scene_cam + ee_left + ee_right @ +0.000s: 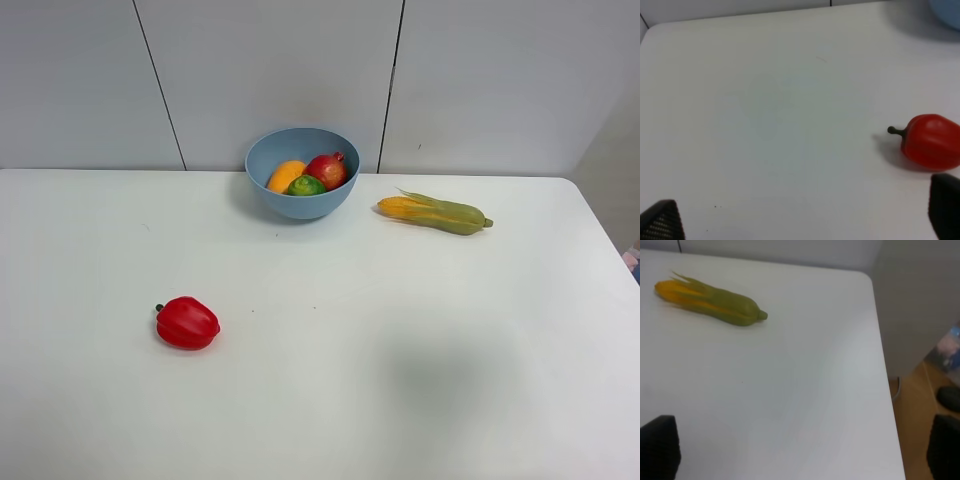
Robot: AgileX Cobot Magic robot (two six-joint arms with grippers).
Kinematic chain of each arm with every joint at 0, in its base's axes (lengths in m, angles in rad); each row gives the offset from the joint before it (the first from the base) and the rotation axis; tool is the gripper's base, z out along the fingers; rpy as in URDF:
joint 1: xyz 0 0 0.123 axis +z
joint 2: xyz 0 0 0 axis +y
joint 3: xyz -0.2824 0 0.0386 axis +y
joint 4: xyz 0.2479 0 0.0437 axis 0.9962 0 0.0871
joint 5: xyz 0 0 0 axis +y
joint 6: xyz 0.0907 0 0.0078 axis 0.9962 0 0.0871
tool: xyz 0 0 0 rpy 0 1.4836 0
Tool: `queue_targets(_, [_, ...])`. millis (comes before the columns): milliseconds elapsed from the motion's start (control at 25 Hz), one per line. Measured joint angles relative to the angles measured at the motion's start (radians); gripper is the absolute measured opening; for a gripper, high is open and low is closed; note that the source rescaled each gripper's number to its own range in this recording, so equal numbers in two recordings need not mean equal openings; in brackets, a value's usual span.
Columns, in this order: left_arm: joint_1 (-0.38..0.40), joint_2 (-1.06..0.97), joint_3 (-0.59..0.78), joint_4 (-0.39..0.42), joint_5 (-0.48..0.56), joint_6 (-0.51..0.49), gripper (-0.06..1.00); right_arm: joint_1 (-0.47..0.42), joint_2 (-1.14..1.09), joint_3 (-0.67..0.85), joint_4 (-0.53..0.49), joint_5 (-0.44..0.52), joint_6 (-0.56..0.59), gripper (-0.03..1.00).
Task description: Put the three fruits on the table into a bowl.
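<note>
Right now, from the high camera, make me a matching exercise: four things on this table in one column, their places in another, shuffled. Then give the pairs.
Things:
1. lime
2. bell pepper
3. corn cob
4. bowl

Places:
A. lying on the table to the right of the bowl
B. at the back of the table, near the wall
C. alone on the table, front left
D. inside the bowl, with the mango and the pomegranate

Pairs: 1-D, 2-C, 3-A, 4-B
</note>
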Motion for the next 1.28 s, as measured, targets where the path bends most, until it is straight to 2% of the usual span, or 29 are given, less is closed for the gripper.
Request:
queue_targets(240, [0.000, 0.000, 0.000, 0.000, 0.000, 0.000, 0.98, 0.000, -0.309, 0.165, 0.017, -0.025, 0.009, 1.00])
queue_targets(400, [0.000, 0.000, 0.000, 0.000, 0.000, 0.000, 0.98, 0.000, -0.390, 0.222, 0.019, -0.029, 0.032, 1.00])
queue_targets(680, [0.000, 0.000, 0.000, 0.000, 0.000, 0.000, 0.98, 0.000, -0.394, 0.302, 0.034, 0.015, 0.057, 1.00])
queue_targets(1280, [0.000, 0.000, 0.000, 0.000, 0.000, 0.000, 0.98, 0.000, -0.394, 0.305, 0.034, 0.016, 0.060, 1.00])
